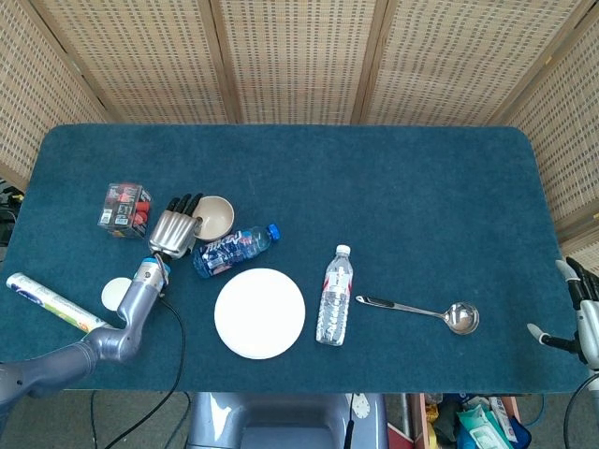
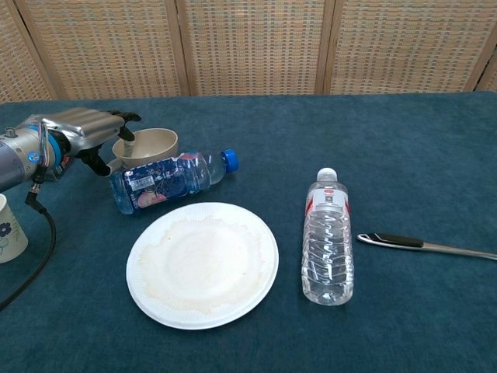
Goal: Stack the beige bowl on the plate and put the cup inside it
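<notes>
Beige round bowl [image 2: 145, 146] at far left of blue cloth-covered table [image 1: 393, 206], tilted slightly, touching lying blue-capped bottle with colourful label [image 2: 167, 180] on its near side. My left hand [image 2: 87, 128] grips bowl's left rim, fingertips [image 2: 126, 134] hooked inside. White round paper plate [image 2: 203, 264] near centre-left, apart from bowl. White paper cup [image 2: 9, 228] at near left edge. Clear water bottle [image 2: 327, 239] lies right of plate; metal ladle [image 1: 423, 311] further right. My right hand [image 1: 582, 313] off table's near right edge, fingers apart, holding nothing.
</notes>
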Available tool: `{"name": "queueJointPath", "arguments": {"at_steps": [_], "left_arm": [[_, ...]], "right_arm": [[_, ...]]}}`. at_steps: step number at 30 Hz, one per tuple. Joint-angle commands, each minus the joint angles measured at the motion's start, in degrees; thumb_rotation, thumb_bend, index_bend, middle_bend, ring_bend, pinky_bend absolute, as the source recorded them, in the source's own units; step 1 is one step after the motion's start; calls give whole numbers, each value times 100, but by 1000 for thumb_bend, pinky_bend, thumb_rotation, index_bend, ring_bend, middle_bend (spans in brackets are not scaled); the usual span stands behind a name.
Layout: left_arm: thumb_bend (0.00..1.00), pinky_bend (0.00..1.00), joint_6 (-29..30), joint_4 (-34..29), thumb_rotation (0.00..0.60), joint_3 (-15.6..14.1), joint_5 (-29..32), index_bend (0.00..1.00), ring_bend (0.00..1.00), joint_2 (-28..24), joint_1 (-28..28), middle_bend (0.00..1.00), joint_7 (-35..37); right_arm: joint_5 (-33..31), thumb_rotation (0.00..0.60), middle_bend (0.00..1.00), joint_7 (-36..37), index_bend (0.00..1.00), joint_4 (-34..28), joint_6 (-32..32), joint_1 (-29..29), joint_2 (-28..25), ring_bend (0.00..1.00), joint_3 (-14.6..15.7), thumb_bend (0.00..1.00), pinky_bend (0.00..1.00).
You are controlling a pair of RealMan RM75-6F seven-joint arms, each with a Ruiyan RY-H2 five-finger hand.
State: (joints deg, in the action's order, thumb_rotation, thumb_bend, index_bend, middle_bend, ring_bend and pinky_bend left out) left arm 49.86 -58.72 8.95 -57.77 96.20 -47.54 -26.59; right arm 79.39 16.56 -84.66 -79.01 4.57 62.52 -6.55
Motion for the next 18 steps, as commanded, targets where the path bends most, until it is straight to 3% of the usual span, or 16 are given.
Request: {"name": "queueJointPath", "arguments": {"at_steps": [1, 8, 18], "left_arm": [[547, 110, 110, -70, 600, 18, -138, 655, 0, -95, 50, 30, 130], [547, 112, 496, -465, 600, 85, -525, 661, 0, -460, 151, 33, 378], [547, 112, 1182, -1541, 600, 165, -1127, 681, 0, -1349, 417, 33, 683]], "right_arm": [[11, 600, 0, 0, 10, -8, -13, -4, -5, 0, 1, 141, 0], [43, 600, 0, -46, 10, -28, -21, -1, -6, 0, 16, 141, 0], [109, 600, 0, -139, 10, -94, -125, -25, -11, 0, 29, 141, 0]]}}
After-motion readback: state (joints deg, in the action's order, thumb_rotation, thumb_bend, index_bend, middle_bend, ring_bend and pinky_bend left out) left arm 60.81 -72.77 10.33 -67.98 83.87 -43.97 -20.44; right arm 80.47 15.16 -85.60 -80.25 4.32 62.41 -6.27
